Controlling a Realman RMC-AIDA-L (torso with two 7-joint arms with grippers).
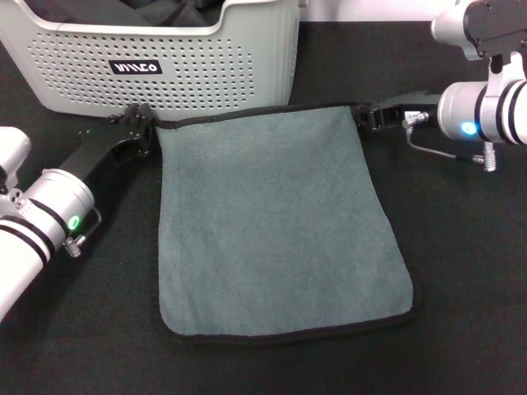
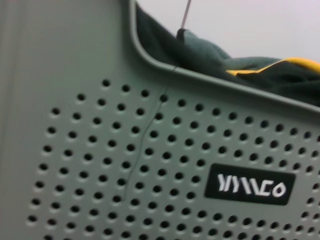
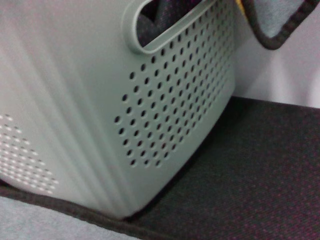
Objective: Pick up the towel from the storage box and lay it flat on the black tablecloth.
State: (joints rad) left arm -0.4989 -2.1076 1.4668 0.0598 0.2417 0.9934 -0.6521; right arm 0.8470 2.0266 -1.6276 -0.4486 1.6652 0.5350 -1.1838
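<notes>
Black tablecloth [image 1: 461, 346] covers tabletop, storage box [image 1: 247, 74] at far edge. One towel [image 1: 280, 222] out of box, spread grey-teal face up on tablecloth just before box, far edge touching box foot. Left pincer [image 1: 144, 123] pinches far left corner; right pincer [image 1: 366, 115] pinches far right corner. Both closed on black border. Task nearly done by look of it: left to do, let go, pull arms back. Count: one box, one spread towel, two pincers; more fabric [image 2: 260, 70] inside box.
</notes>
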